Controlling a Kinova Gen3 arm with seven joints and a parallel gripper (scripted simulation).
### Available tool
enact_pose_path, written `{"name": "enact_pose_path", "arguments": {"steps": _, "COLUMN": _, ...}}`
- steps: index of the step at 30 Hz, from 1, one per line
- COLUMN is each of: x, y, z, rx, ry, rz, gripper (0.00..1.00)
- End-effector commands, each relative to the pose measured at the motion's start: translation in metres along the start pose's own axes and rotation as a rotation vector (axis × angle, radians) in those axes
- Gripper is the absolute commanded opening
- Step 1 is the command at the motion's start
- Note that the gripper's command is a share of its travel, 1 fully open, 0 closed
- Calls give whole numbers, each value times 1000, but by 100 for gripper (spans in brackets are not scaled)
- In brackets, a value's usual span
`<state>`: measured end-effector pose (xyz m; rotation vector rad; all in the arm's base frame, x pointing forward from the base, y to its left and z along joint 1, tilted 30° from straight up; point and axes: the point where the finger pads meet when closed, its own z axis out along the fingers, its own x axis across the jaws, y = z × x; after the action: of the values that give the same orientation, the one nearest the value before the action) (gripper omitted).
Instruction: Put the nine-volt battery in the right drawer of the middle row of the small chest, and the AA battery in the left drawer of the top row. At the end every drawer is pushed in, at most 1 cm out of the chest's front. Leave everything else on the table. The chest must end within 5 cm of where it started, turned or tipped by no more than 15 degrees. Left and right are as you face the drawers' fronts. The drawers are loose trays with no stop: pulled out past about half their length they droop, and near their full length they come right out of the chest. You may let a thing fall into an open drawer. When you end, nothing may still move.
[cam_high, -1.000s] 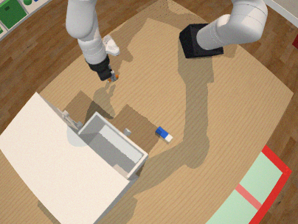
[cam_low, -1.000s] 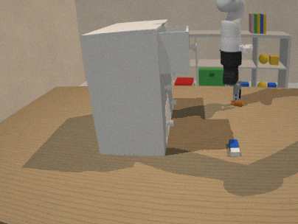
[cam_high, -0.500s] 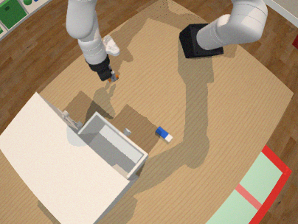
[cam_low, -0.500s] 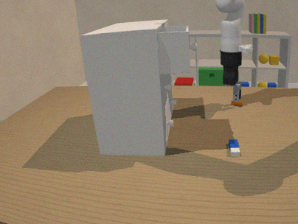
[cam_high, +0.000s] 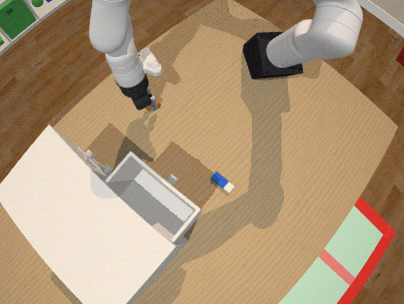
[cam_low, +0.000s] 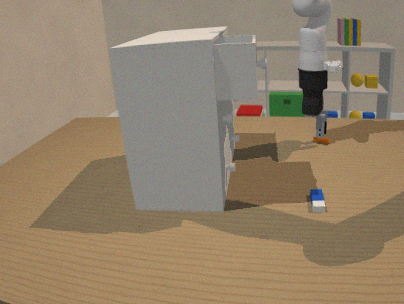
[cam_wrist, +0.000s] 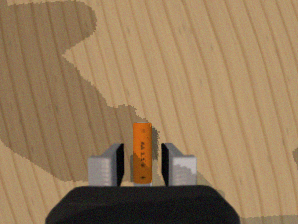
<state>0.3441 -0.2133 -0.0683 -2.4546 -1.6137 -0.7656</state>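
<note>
The gripper (cam_wrist: 142, 161) has its two fingers spread apart, one on each side of the orange AA battery (cam_wrist: 142, 152), with gaps showing, so nothing is pinched. The AA battery lies on the table (cam_high: 300, 150). At about 4 o'clock from it in the top view lies the blue and white nine-volt battery (cam_high: 222, 182), and the chest (cam_high: 65, 220) at 7 o'clock has one top drawer (cam_high: 155, 197) pulled out.

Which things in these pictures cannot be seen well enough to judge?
- Nine-volt battery: not in the wrist view.
- Chest lower drawer fronts: exterior view sees them edge-on; top view hides them under the open top drawer.
- AA battery near end: wrist view, behind the gripper body.
</note>
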Motion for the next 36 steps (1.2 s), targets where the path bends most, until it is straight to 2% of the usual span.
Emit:
{"name": "enact_pose_path", "arguments": {"steps": 1, "x": -1, "y": 1, "z": -1, "rx": -1, "ry": -1, "rz": 0, "gripper": 61}}
{"name": "enact_pose_path", "arguments": {"steps": 24, "x": -1, "y": 1, "z": 0, "rx": -1, "ry": -1, "rz": 0, "gripper": 61}}
{"name": "enact_pose_path", "arguments": {"steps": 36, "x": -1, "y": 1, "z": 16, "rx": -1, "ry": -1, "rz": 0, "gripper": 61}}
